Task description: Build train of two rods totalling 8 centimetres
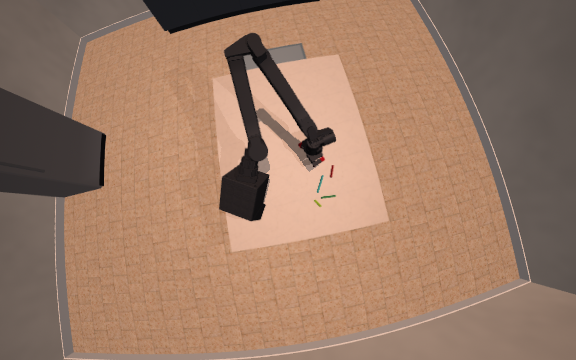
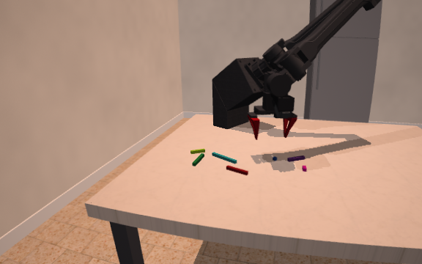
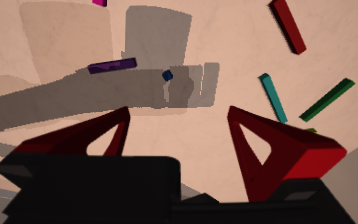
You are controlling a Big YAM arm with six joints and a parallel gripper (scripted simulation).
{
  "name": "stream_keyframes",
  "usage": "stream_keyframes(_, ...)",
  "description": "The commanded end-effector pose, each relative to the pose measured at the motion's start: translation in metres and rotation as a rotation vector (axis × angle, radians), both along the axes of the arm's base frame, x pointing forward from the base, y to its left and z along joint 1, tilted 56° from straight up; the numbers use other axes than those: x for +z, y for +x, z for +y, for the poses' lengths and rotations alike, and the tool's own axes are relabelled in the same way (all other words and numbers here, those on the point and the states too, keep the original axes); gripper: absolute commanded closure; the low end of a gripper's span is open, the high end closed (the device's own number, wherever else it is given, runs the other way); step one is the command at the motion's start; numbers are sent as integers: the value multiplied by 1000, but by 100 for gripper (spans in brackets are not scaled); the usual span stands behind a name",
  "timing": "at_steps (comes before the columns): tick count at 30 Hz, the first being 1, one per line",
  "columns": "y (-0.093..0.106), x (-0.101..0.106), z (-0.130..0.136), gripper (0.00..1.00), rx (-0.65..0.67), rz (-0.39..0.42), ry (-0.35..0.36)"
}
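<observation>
My gripper [image 2: 271, 138] [image 3: 178, 111] is open and empty, high above the table. A purple rod [image 2: 296, 158] [image 3: 112, 66] lies flat in the arm's shadow. A small blue rod [image 2: 275, 158] [image 3: 167, 75] lies apart from it, near one end. A magenta rod [image 2: 304, 168] [image 3: 100, 2] lies nearer the front, cut off in the wrist view. A red rod [image 1: 332, 171] [image 2: 237, 170] [image 3: 288, 27] lies apart on the other side. The purple, blue and magenta rods are hidden under the arm in the top view.
A turquoise rod [image 1: 320, 184] [image 2: 224, 158] [image 3: 273, 98], a green rod [image 1: 328, 197] [image 2: 198, 159] [image 3: 327, 100] and a lime rod [image 1: 317, 203] [image 2: 198, 151] [image 3: 311, 130] lie beyond the red rod's side. The lime rod is mostly hidden behind a finger in the wrist view.
</observation>
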State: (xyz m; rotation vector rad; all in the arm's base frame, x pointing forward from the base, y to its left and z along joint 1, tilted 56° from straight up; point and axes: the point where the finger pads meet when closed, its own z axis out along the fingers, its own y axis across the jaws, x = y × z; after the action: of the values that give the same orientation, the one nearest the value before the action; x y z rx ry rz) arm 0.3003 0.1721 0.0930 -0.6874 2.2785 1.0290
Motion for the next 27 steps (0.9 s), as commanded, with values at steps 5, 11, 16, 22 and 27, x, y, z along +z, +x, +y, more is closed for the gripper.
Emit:
stream_keyframes(5,5,16,8,0,120,-178,-48)
stream_keyframes(11,7,20,11,0,168,-252,-68)
stream_keyframes(16,7,23,13,0,217,-323,-91)
stream_keyframes(22,9,26,15,0,268,-401,-115)
stream_keyframes(27,9,29,17,0,321,-472,-141)
